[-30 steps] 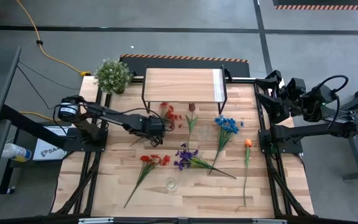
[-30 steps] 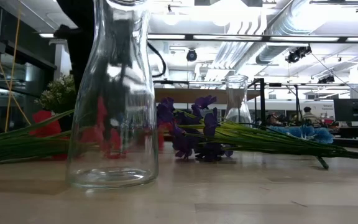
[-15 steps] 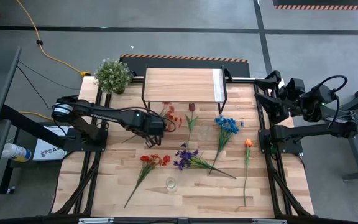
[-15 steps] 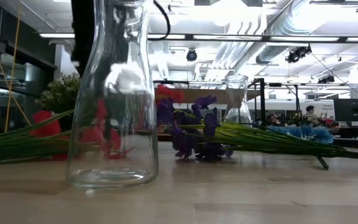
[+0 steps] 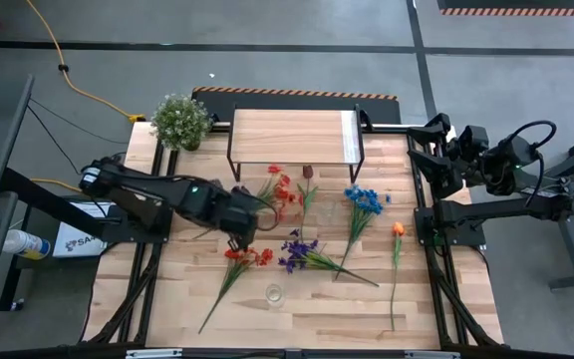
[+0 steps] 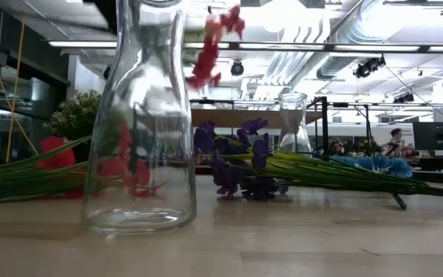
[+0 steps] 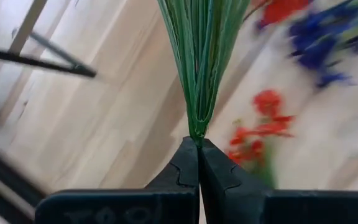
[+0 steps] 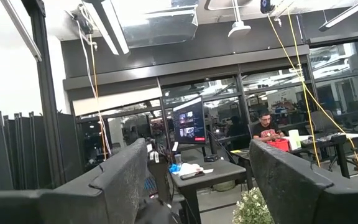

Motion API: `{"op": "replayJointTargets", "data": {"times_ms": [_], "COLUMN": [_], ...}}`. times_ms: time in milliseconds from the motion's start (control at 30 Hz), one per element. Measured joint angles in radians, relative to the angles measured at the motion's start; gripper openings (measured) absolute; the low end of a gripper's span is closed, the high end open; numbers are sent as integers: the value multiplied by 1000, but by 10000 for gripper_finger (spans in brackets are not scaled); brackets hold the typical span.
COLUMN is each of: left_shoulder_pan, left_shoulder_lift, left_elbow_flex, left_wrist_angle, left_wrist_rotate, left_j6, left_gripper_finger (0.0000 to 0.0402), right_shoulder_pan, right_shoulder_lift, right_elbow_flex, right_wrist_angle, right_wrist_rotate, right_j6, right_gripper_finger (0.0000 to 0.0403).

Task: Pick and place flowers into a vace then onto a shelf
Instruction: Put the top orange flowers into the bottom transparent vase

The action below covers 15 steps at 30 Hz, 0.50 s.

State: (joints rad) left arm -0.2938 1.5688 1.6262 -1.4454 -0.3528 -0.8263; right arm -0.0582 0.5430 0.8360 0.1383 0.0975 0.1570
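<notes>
Carrying step in hand, by the look of it: left gripper (image 7: 198, 163) pinched tight on the green stem end of a red-bloomed artificial flower (image 5: 277, 187), blooms raised ahead of the fingers. Clear glass vase (image 5: 274, 294) standing below-right of that gripper, well apart. Next: upending the stem over the narrow neck. Right gripper (image 8: 191, 180) parked off-table, fingers spread, empty.

Only the letters "SA" could be read, on a white box (image 5: 71, 239) left of the table.
</notes>
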Motion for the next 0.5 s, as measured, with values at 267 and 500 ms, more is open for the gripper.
{"op": "replayJointTargets", "data": {"times_ms": [267, 500], "left_shoulder_pan": [-158, -262], "left_shoulder_lift": [-1, -1], "left_elbow_flex": [153, 173], "left_wrist_angle": [78, 178], "left_wrist_rotate": [-216, -358], "left_j6": [-70, -70], "left_gripper_finger": [29, 29], "right_shoulder_pan": [0, 0], "right_shoulder_lift": [0, 0], "right_elbow_flex": [0, 0], "right_wrist_angle": [-4, -7], "right_wrist_rotate": [0, 0], "right_j6": [12, 93], "right_gripper_finger": [271, 271]}}
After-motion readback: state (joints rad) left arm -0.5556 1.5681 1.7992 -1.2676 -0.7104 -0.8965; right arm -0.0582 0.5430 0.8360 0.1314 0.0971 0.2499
